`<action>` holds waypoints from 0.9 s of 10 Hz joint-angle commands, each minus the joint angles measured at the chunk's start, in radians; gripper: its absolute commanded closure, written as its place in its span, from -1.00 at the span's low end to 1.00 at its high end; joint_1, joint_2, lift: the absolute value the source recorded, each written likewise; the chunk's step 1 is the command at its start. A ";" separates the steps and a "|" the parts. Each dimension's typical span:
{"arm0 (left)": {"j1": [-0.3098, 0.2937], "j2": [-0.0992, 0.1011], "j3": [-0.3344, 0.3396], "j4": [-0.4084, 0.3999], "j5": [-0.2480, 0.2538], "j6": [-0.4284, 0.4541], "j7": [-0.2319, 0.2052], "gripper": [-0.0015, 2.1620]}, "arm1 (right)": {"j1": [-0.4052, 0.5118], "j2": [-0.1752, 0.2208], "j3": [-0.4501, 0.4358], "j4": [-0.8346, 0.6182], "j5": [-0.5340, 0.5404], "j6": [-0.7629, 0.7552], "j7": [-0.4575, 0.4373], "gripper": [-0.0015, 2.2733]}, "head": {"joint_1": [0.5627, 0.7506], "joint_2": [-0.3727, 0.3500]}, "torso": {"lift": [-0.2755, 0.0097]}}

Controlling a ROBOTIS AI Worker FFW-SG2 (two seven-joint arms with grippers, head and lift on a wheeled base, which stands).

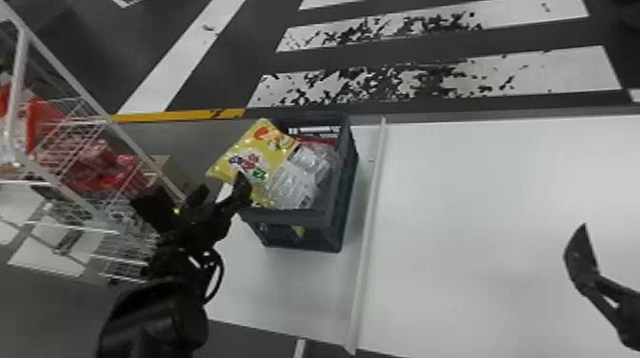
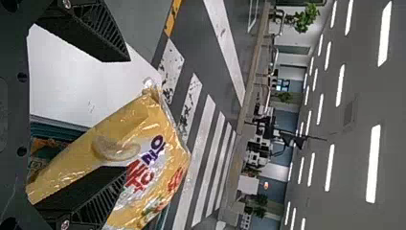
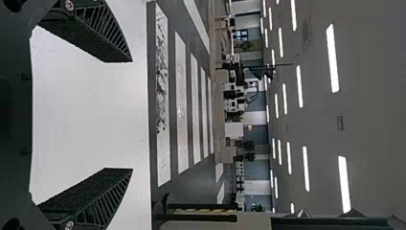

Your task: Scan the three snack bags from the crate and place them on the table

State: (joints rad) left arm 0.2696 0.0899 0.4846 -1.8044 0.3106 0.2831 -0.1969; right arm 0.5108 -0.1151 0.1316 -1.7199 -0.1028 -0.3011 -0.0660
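Pincer on left arm (image 1: pixel 223 193) has fingers apart, one overlapping yellow snack bag (image 1: pixel 233 154); contact unclear. Bag leans out over rim of dark crate (image 1: pixel 295 217), silvery pack (image 1: pixel 290 183) beside it. Crate sits on white table (image 1: pixel 476 200), near pale ridge (image 1: pixel 370 214). Right pincer (image 1: pixel 582 259) hangs over table, fingers apart. Beyond: striped floor (image 1: pixel 457 28), plants (image 2: pixel 306 18), ceiling lights (image 2: pixel 373 163).

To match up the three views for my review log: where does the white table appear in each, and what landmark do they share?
Head view: white table, from under the crate across to the right edge.
Left wrist view: between the yellow bag and whichever finger of the left tool is clear of it.
Right wrist view: across the gap of the open right tool.
Shared landmark: striped floor beyond the table.
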 commanded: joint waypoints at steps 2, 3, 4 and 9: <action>-0.121 0.002 0.000 0.109 -0.030 0.005 -0.009 -0.95 | -0.003 -0.008 0.008 -0.001 0.002 0.009 0.000 -0.94 | 0.41 0.97 | 0.50; -0.159 0.002 -0.003 0.151 -0.036 0.002 -0.016 -0.95 | -0.003 -0.011 0.006 -0.001 0.002 0.009 0.000 -0.94 | 0.41 0.96 | 0.50; -0.201 0.002 -0.006 0.198 -0.047 -0.001 -0.030 -0.95 | 0.005 -0.009 0.003 -0.007 0.003 0.009 0.000 -0.94 | 0.41 0.95 | 0.50; -0.302 0.019 -0.040 0.336 -0.154 -0.032 -0.134 0.99 | 0.025 -0.001 0.009 -0.012 0.015 0.009 0.000 -0.93 | 0.41 0.85 | 0.50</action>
State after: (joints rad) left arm -0.0341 0.1090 0.4575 -1.4638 0.1650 0.2458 -0.3413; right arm 0.5344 -0.1171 0.1391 -1.7322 -0.0876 -0.2932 -0.0660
